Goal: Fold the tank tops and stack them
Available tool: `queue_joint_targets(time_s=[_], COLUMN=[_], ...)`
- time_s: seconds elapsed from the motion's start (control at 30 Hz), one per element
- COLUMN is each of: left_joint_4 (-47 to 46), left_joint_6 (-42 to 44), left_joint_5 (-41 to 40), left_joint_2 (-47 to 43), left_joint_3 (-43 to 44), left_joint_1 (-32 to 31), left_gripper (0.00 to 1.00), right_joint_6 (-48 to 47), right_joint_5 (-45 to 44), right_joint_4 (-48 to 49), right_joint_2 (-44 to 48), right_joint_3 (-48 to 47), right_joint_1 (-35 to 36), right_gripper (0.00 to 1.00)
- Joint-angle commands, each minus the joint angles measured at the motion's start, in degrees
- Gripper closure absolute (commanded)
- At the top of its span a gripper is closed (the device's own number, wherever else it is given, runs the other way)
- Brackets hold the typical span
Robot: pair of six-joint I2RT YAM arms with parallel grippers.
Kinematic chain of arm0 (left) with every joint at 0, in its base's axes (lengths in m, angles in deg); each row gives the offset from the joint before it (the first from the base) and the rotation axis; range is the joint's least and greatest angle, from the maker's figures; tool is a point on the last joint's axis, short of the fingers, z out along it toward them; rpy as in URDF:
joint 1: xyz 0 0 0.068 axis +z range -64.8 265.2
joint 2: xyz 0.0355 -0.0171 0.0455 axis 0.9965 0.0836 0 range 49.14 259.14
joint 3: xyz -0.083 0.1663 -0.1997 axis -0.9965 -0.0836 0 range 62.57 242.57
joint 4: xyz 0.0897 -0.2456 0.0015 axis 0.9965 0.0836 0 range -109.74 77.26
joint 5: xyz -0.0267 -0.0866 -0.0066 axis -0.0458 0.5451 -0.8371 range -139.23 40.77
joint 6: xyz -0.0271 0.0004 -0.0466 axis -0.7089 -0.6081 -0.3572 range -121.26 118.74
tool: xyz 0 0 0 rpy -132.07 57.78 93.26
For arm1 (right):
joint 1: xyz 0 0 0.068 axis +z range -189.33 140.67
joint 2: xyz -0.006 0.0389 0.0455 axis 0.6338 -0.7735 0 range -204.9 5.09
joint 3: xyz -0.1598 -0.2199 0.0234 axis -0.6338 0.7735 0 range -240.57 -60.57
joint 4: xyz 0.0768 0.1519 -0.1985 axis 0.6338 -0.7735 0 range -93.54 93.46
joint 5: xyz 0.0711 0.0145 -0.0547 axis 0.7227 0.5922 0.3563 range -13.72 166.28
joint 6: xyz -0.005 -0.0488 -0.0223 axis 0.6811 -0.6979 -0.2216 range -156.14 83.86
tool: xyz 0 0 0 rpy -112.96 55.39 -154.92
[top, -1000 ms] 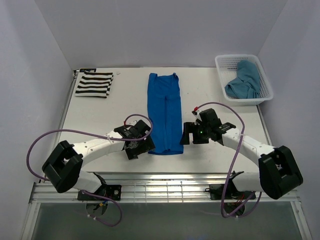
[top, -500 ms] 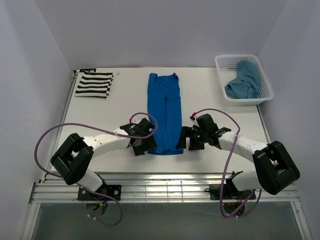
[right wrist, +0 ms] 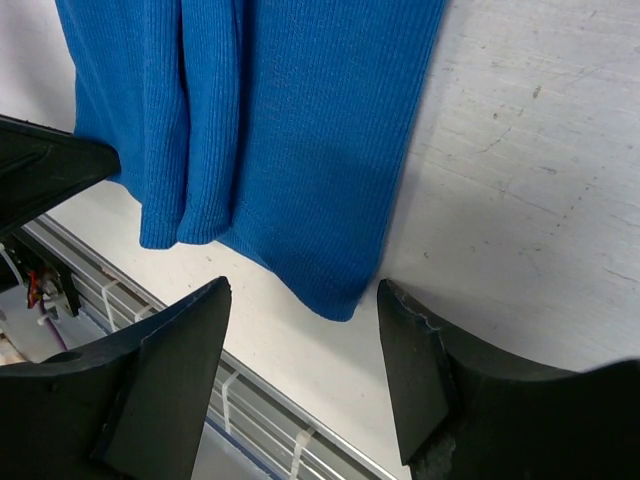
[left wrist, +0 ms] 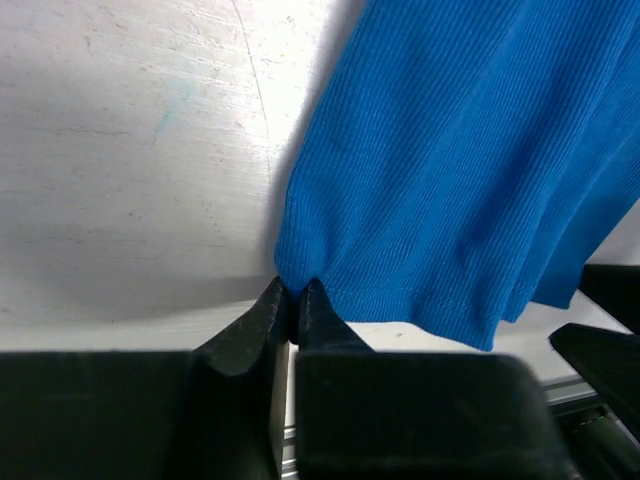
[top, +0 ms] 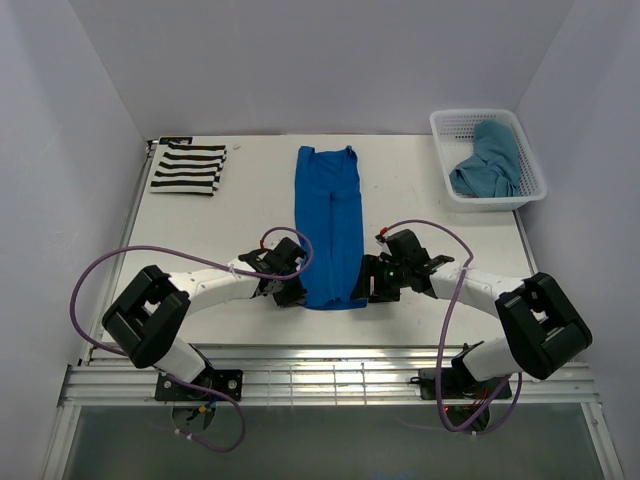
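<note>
A royal blue tank top (top: 330, 225) lies folded lengthwise in a long strip down the middle of the table. My left gripper (top: 293, 293) is shut on its near left corner (left wrist: 292, 278). My right gripper (top: 367, 285) is open at the near right corner (right wrist: 340, 305), and the corner lies between its fingers (right wrist: 185, 330) without touching them. A folded black-and-white striped tank top (top: 188, 167) rests at the far left. A teal-blue tank top (top: 487, 160) is bunched in the white basket (top: 445, 125) at the far right.
The table's near edge and a metal rail (top: 330, 372) run just on the near side of both grippers. Purple cables (top: 150, 250) loop over each arm. White walls close in the table on three sides.
Both grippers moved inward to the blue top's near corners. The left one closed on its corner. The right one narrowed around its corner.
</note>
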Motion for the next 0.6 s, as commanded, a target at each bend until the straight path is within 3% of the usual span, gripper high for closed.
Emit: queue_joint_targets(time_s=[0.0,0.03,0.2,0.33,0.47,0.57], left_joint_4=[0.45,0.36,0.10,-0.34,-0.34,-0.34], left_joint_6=[0.74,0.83,0.83,0.30,-0.66,-1.37], left_joint_5=[0.11,0.20,0.20,-0.24,-0.94,-1.04], left_joint_2=[1.75,1.83,2.19,1.22,-0.71,-1.24], left_joint_3=[-2.09,-2.26,-2.44,-3.49,-4.72,-5.69], left_joint_1=[-0.02,-0.02,-0.02,0.06,0.15,0.24], left_gripper=[0.92,0.99,1.00,1.00,1.00,1.00], right_joint_6=[0.81,0.90,1.34,1.78,2.57,2.22], right_joint_5=[-2.44,-2.44,-3.75,-5.69,-6.22,-6.84], right_joint_4=[-2.63,-2.81,-3.86,-5.18,-6.32,-7.38], right_joint_2=[-2.15,-2.41,-3.73,-4.87,-5.40,-4.44], right_joint_3=[-0.35,-0.61,-0.87,-1.40,-0.44,0.18], right_joint_1=[0.61,0.61,1.05,0.96,1.05,0.96], right_gripper=[0.33,0.34,0.39,0.58,0.85,0.92])
